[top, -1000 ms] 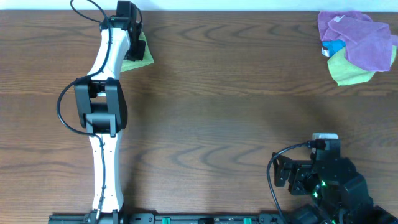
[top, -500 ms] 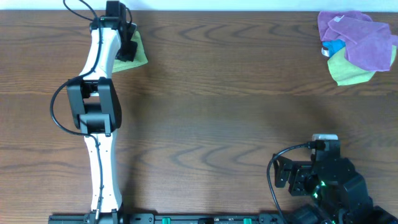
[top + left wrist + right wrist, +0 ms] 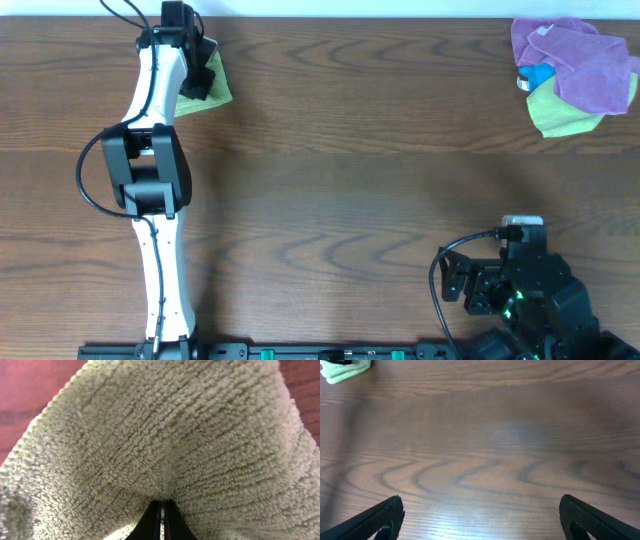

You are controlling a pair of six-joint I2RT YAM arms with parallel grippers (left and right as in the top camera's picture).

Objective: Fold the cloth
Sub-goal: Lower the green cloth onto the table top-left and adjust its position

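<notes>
Lime-green terry, the cloth (image 3: 216, 88) lies in a small bundle at the upper left of the overhead frame. It is right under the left hand (image 3: 161, 519), whose tips are pinched tight on a ridge of it, and its free part spills to the hand's right. The right hand (image 3: 480, 517) is spread wide, holding nothing, at lower right and well apart, so the left arm is far nearer. I count one lime cloth, then one purple cloth (image 3: 580, 60), one blue cloth and one yellower cloth (image 3: 560, 118) heaped at the upper right of the wooden surface (image 3: 350, 180), and two arms.
</notes>
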